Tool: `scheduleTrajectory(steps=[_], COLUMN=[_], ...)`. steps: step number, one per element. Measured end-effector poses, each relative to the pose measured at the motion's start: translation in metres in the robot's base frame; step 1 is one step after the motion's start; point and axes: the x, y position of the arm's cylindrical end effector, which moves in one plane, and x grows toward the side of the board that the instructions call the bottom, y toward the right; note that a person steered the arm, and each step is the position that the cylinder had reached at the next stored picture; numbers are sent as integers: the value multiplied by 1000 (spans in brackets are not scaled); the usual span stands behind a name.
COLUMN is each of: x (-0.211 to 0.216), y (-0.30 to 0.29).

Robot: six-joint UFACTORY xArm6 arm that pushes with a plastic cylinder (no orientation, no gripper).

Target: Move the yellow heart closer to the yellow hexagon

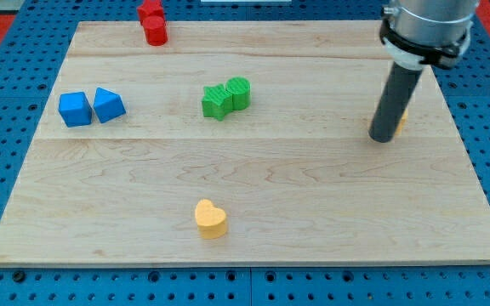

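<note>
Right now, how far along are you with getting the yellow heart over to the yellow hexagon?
Nothing looks done: the yellow heart sits near the view's bottom, far from the yellow hexagon, which is mostly hidden behind my rod. In hand: my tip rests beside the hexagon. Left: reach the heart and push it rightward and up.

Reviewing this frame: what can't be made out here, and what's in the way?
- Yellow hexagon: only a sliver shows behind the rod, at the view's right; its shape cannot be confirmed.
- My tip: whether it touches that yellow block is unclear, since the rod covers the contact.
- Red block: at the board's top edge, cut off by the view's top; shape unclear.
- Arm above the rod: cut off by the view's top.
</note>
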Motion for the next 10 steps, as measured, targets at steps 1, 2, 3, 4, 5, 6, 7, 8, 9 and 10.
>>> scheduleTrajectory(steps=[1,2,3,4,5,6,7,8,9,10], x=[-9,-26,-8,92,163,171,171,170,170,145], y=[21,23,29,23,-6,-30,-108,-173,-253,-248])
